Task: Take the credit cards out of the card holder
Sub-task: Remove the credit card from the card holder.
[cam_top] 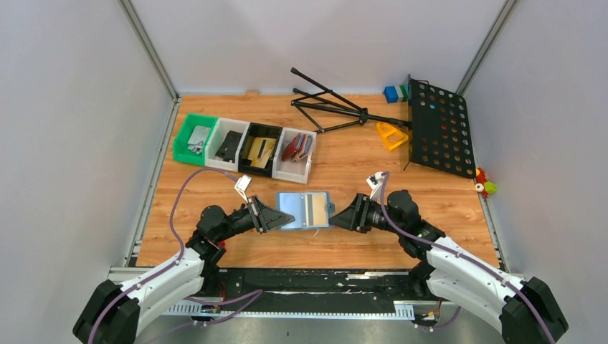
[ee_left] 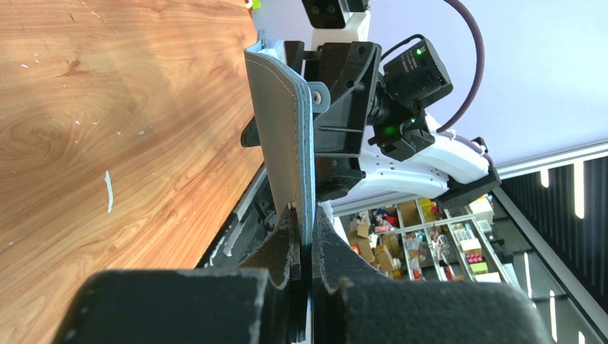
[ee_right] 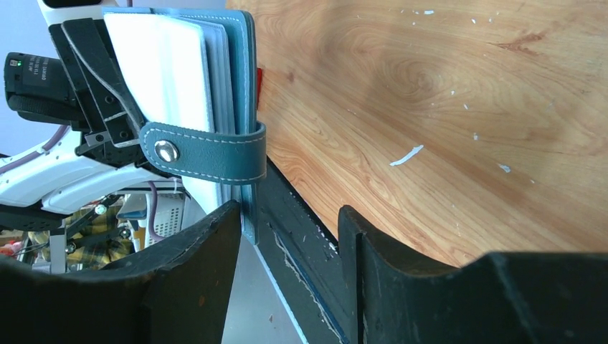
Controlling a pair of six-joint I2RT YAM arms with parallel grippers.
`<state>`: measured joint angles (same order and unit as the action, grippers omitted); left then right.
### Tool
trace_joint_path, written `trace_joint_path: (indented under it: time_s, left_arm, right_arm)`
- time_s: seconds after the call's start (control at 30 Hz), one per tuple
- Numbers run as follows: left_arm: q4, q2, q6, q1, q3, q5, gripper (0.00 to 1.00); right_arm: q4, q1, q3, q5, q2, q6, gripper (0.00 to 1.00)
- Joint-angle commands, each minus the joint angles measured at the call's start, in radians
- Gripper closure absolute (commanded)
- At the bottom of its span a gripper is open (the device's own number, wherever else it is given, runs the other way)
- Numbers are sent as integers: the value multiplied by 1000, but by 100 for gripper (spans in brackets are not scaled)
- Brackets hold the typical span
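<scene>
The slate-blue card holder (cam_top: 295, 210) is held open above the table between both grippers. A gold-tan credit card (cam_top: 314, 208) shows in its right half. My left gripper (cam_top: 285, 217) is shut on the holder's left edge; in the left wrist view (ee_left: 307, 247) the holder (ee_left: 283, 129) stands edge-on between the pinched fingers. My right gripper (cam_top: 338, 217) is open at the holder's right edge. In the right wrist view (ee_right: 287, 240) the holder (ee_right: 240, 64) and its snap strap (ee_right: 204, 152) are close, its edge just inside the left finger (ee_right: 204, 258).
A row of bins stands at the back left: green (cam_top: 192, 138), white (cam_top: 228, 145), black (cam_top: 259, 149), and white (cam_top: 295, 153) with a dark red wallet. A folded black music stand (cam_top: 437, 127), a yellow piece (cam_top: 391, 135) and blocks (cam_top: 395, 93) lie at the back right.
</scene>
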<state>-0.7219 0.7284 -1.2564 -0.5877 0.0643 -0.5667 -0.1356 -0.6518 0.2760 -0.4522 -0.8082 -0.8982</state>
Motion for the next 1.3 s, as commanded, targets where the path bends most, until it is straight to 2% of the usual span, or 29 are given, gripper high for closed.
trace_joint_path:
  time_s: [0.0,0.27,0.37,0.5,0.73,0.93,1.13,1.27]
  left_arm:
    - [-52,-4,-3,-6,-1,-1,100]
    - [-49,-1,1,-6,-1,1,100]
    - [-48,2,2,-7,1,2,100]
    - [-45,2,5,-8,0,3,100]
    - [-46,-1,5,-8,-2,4,100]
    - [-48,-2,4,-8,-2,4,100]
    - [-50,-4,2,-7,1,0,100]
    - [-51,-4,0,-9,1,-1,100]
  right_arm:
    - [-56,-1,54,-18,22,-9,48]
    - [-60,-1,67,-24,14,-5,47]
    - [-11,-1,84,-2,12,6,44]
    - [46,-1,77,53,59,10,40]
    - [58,1,40,89,124,-7,40]
    - [33,0,38,74,101,-11,41]
    - [18,1,40,64,62,-6,49]
    - [-9,0,43,35,37,-3,50]
